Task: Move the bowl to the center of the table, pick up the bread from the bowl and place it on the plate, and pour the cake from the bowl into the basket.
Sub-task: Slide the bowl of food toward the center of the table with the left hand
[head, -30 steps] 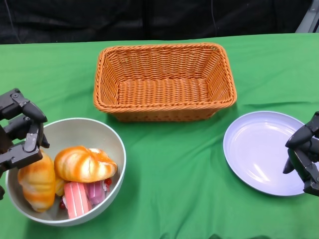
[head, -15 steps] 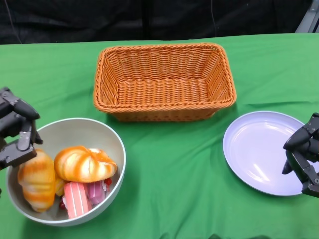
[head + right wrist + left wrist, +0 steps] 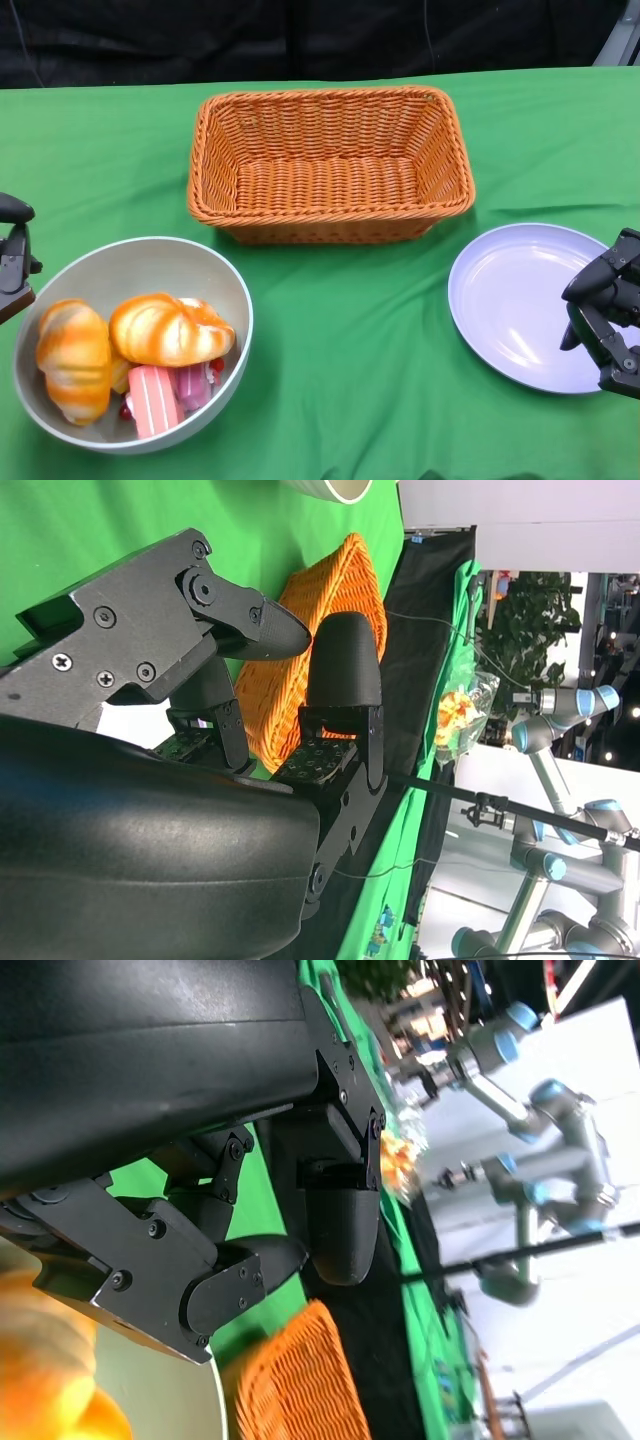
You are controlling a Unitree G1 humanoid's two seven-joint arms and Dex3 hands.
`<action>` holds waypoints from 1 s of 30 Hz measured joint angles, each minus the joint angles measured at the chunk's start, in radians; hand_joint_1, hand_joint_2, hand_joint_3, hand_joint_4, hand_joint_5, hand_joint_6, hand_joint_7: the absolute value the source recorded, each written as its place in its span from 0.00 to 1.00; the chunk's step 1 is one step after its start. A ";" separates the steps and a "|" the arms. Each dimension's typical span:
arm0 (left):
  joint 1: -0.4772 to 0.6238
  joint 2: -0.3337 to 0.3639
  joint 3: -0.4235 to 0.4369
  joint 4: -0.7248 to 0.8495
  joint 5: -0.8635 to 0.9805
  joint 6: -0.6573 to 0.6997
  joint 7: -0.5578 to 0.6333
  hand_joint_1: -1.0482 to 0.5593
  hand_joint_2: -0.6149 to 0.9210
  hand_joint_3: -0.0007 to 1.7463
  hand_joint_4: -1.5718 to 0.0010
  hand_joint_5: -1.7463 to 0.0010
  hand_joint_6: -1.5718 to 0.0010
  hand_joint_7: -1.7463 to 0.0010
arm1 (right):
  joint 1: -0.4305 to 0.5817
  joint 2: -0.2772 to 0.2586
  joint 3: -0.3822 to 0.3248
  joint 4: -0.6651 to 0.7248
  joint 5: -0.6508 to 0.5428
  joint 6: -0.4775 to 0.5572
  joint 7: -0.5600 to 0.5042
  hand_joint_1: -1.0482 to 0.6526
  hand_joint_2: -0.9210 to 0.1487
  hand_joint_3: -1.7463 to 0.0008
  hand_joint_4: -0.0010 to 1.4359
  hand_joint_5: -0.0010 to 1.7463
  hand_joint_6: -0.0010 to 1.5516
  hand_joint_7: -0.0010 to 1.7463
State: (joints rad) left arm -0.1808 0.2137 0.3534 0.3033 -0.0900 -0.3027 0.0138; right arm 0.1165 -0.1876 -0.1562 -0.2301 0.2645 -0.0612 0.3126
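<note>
Since the bowl [image 3: 135, 345], just beside the left hand [image 3: 14, 255], looks rigid and smooth and carries loose bread [image 3: 170, 328] and cake [image 3: 155, 398], I would grip it by the near rim and slide it gently. That hand, fingers apart and holding nothing, has drawn back off the rim it hung over a second ago. At the plate's [image 3: 520, 300] right edge, the right hand [image 3: 605, 320] sits empty, fingers curled loosely, having barely shifted
</note>
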 measured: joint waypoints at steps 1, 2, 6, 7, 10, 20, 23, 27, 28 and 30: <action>0.000 0.003 -0.003 -0.008 0.025 0.029 0.024 0.53 0.94 0.30 0.46 0.43 0.43 0.61 | 0.000 0.000 0.000 0.000 0.000 0.000 0.001 0.49 0.33 0.47 0.51 0.92 0.46 0.76; 0.000 0.006 -0.006 -0.016 0.049 0.058 0.046 0.53 0.96 0.27 0.46 0.46 0.42 0.66 | 0.000 0.000 0.000 0.001 0.001 -0.001 0.002 0.49 0.33 0.48 0.51 0.92 0.46 0.76; 0.001 0.025 -0.027 -0.062 0.099 0.193 0.067 0.46 1.00 0.22 0.57 0.83 0.51 0.93 | -0.001 0.000 0.000 0.006 0.001 -0.013 0.004 0.49 0.33 0.48 0.51 0.93 0.46 0.77; 0.002 0.034 -0.033 -0.076 0.113 0.235 0.067 0.44 1.00 0.22 0.60 0.86 0.54 0.96 | -0.002 0.000 0.001 0.009 0.000 -0.016 0.004 0.49 0.33 0.48 0.51 0.93 0.46 0.77; 0.007 0.070 -0.051 -0.111 0.124 0.353 0.043 0.41 1.00 0.26 0.70 0.93 0.64 0.99 | -0.004 0.000 0.001 0.015 0.000 -0.027 0.006 0.48 0.33 0.48 0.50 0.93 0.45 0.78; 0.007 0.191 -0.095 -0.188 0.110 0.702 -0.143 0.27 1.00 0.30 0.83 1.00 0.85 1.00 | -0.004 0.008 0.009 0.008 -0.021 -0.027 -0.012 0.50 0.34 0.46 0.51 0.92 0.46 0.78; 0.002 0.197 -0.096 -0.192 0.089 0.743 -0.167 0.27 1.00 0.31 0.85 1.00 0.86 1.00 | -0.004 0.010 0.010 0.005 -0.023 -0.026 -0.015 0.50 0.35 0.47 0.51 0.92 0.46 0.77; -0.014 0.199 -0.090 -0.190 0.061 0.786 -0.185 0.24 1.00 0.32 0.93 1.00 0.92 1.00 | -0.004 0.011 0.012 0.004 -0.027 -0.024 -0.020 0.50 0.35 0.47 0.52 0.92 0.46 0.77; -0.031 0.199 -0.076 -0.177 0.028 0.816 -0.203 0.23 1.00 0.33 0.97 1.00 0.96 1.00 | -0.004 0.012 0.013 0.005 -0.030 -0.024 -0.022 0.49 0.35 0.47 0.52 0.92 0.46 0.77; -0.079 0.204 -0.041 -0.138 -0.040 0.889 -0.241 0.21 1.00 0.34 0.99 1.00 0.99 1.00 | -0.004 0.013 0.019 0.005 -0.038 -0.024 -0.025 0.49 0.35 0.47 0.51 0.92 0.46 0.78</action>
State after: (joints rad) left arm -0.2594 0.4182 0.3121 0.1658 -0.1303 0.5863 -0.2268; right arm 0.1123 -0.1749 -0.1367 -0.2254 0.2268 -0.0854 0.2878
